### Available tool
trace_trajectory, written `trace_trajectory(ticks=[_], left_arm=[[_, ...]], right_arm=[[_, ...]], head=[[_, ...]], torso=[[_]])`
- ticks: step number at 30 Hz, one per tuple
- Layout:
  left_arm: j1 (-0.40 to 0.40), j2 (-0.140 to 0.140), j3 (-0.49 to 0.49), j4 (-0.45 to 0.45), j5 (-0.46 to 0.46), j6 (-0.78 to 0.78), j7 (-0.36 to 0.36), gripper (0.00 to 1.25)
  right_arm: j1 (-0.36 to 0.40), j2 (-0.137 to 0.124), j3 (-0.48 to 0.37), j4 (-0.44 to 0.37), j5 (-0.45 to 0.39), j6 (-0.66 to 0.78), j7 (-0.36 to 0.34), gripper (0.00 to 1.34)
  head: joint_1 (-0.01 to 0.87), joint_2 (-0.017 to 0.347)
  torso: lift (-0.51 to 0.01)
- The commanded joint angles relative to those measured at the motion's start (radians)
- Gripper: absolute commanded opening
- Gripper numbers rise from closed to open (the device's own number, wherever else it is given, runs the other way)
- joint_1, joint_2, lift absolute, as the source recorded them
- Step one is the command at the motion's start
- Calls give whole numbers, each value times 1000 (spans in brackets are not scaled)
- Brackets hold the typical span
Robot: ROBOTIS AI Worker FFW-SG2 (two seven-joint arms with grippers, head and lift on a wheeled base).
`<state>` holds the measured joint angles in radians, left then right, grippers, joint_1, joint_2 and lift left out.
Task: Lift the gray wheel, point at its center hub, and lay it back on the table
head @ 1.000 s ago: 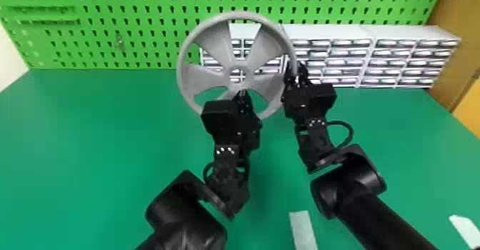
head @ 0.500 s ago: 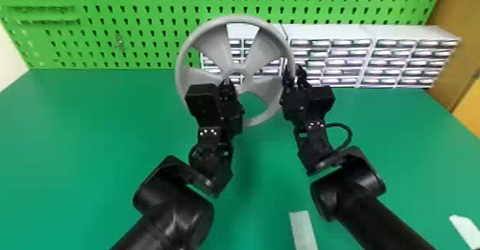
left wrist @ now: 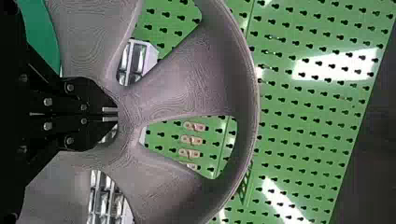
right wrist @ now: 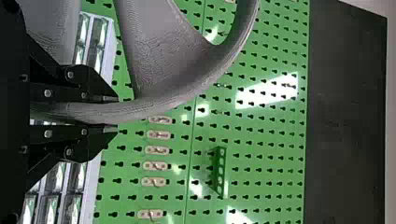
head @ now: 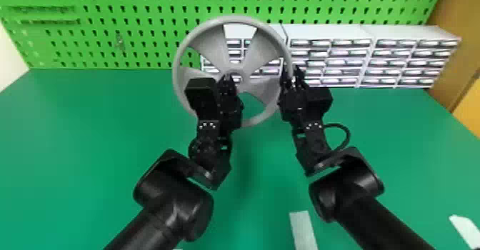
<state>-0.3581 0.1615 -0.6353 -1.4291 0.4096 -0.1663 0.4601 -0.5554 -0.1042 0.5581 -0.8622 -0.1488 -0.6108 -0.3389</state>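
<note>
Gripping the rim of the gray wheel (head: 207, 45), the right gripper (head: 292, 75) sits just right of the upper centre in the head view, at the wheel's right side. The right wrist view shows its two black fingers on opposite faces of the rim, parted only by the rim's thickness. The wheel is held up off the green table (head: 71, 142), in the upper middle of the head view, its open spokes facing the robot.

The left gripper (head: 227, 78) is at the center hub (head: 235, 71), near the middle of the frame and left of the right gripper. Its fingers are drawn in narrow, the tips almost meeting with a thin slit between them, as the left wrist view shows. Whether the tips touch the hub cannot be told.

Behind the wheel, a green pegboard (head: 125, 28) spans the upper part of the head view, and white drawer units (head: 332, 33) run from behind the wheel to the upper right. A pale strip (head: 303, 231) lies on the table at the lower right of centre, and another pale piece (head: 466, 228) lies at the lower right corner.
</note>
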Motion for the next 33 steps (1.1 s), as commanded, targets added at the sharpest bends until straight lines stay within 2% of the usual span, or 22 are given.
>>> trace_trajectory(ticks=[1,33], left_arm=[[-7,-4,3,13,3,-2,-5,91],[-8,-11,-1,25,28,-4,-26,91]], right_arm=[[0,0,2,-1,0,-1,0,46],[-3,-3,3,-4,-3,-1,0,46]], head=[[692,48],[692,48]], torso=[[-96],[-96]])
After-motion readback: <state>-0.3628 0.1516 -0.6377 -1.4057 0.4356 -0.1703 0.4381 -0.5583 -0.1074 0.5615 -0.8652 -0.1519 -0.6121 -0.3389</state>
